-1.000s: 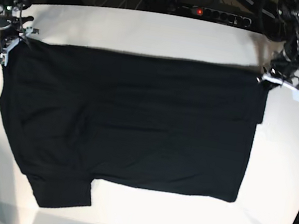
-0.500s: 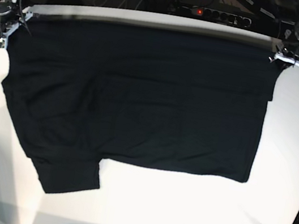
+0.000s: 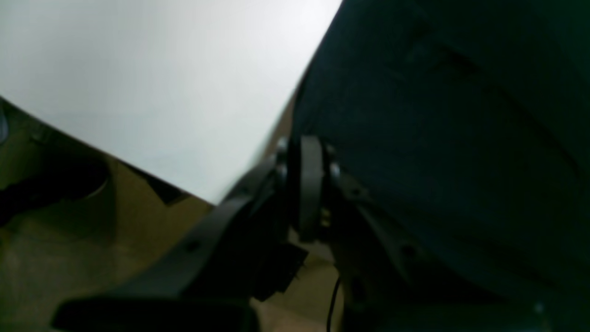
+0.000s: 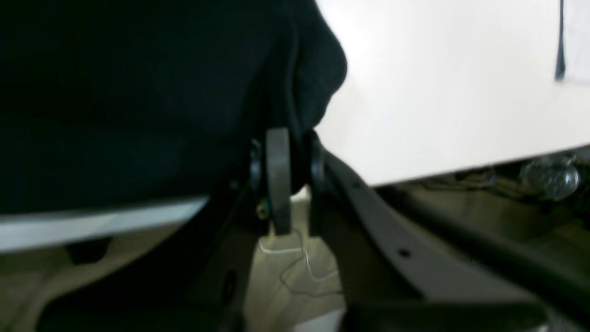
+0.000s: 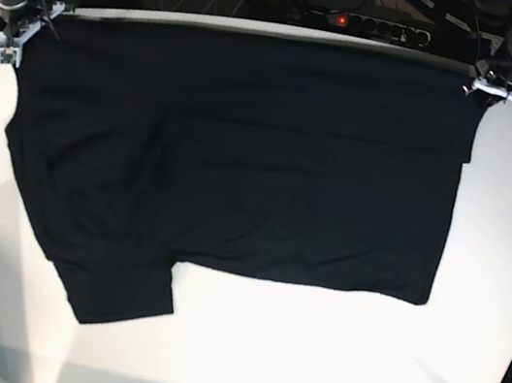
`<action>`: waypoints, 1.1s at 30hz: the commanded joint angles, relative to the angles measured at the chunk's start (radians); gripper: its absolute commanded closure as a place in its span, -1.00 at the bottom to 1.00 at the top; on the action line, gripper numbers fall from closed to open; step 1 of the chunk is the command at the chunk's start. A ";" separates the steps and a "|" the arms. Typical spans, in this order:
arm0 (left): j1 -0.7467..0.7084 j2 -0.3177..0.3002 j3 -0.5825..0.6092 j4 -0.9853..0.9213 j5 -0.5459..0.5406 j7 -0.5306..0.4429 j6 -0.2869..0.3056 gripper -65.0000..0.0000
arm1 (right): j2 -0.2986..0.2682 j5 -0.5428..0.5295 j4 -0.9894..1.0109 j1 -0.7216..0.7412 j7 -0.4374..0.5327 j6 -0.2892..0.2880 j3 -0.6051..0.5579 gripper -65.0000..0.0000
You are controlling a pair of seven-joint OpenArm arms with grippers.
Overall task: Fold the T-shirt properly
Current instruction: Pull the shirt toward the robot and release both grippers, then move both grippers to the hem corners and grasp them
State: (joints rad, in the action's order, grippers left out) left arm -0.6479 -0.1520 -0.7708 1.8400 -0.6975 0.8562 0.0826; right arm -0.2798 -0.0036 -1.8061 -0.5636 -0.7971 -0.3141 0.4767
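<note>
Left wrist: left gripper (image 3: pixel 306 184) has its jaws pinched on the black T-shirt (image 3: pixel 442 138) hem; soft, limp cloth.

Right wrist: right gripper (image 4: pixel 288 180) clamps a bunched corner over the white desk (image 4: pixel 438 92).

Base: T-shirt spread flat, top edge along the desk's far edge, one sleeve toward near-left corner. Light, drapes; far corners look the best hold.

No legible text, label or number anywhere.

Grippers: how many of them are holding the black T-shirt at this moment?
2. The left gripper pinches the T-shirt at its far corner on the base view's right; the right gripper pinches the far corner on that view's left.
</note>
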 commanded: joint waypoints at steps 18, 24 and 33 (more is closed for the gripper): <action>-0.040 -0.013 -0.026 0.097 -0.001 -0.019 0.001 -0.25 | 0.032 0.009 -0.044 0.006 0.008 0.007 0.093 -0.18; 0.026 -0.013 -0.100 0.129 -0.001 -0.019 0.001 -0.24 | 0.032 0.007 -0.082 0.070 0.011 0.007 0.099 -0.20; 0.310 -0.014 -0.120 0.119 0.011 -0.019 0.001 -0.25 | 0.026 0.011 -0.017 0.417 0.006 -0.061 -0.013 -0.21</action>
State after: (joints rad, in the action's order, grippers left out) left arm -0.3462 -0.1516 -0.8871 1.9450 -0.6788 0.8616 0.0818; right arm -0.2348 -0.0006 -1.8080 -0.1596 -0.8104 -0.3759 0.4564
